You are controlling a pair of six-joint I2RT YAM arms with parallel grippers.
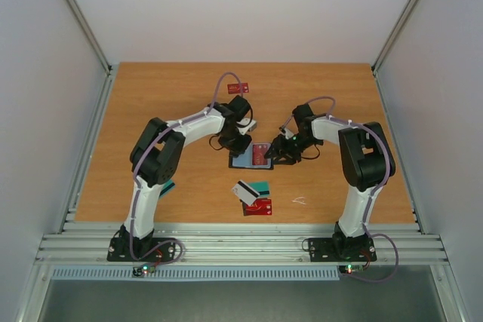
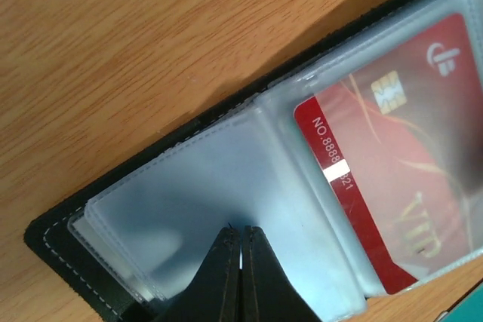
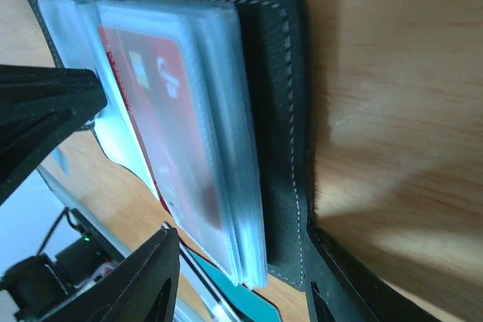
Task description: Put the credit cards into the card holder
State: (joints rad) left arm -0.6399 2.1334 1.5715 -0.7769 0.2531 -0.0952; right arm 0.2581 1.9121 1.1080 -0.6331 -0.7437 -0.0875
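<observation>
Card holder (image 1: 240,161) lies open under your two bent arms: left tool (image 2: 241,233) pressed together, right tool (image 3: 245,269) spread; one red card (image 2: 392,186) inside.

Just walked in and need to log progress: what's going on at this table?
Two robot arms are working on an open black card holder lying between them. The left gripper is shut, its tips pressing on an empty clear sleeve. The right gripper is open, straddling the holder's other end. One red VIP card already sits in a sleeve. A few loose cards lie on the wooden table nearer the arm bases, and another red card lies farther back.
</observation>
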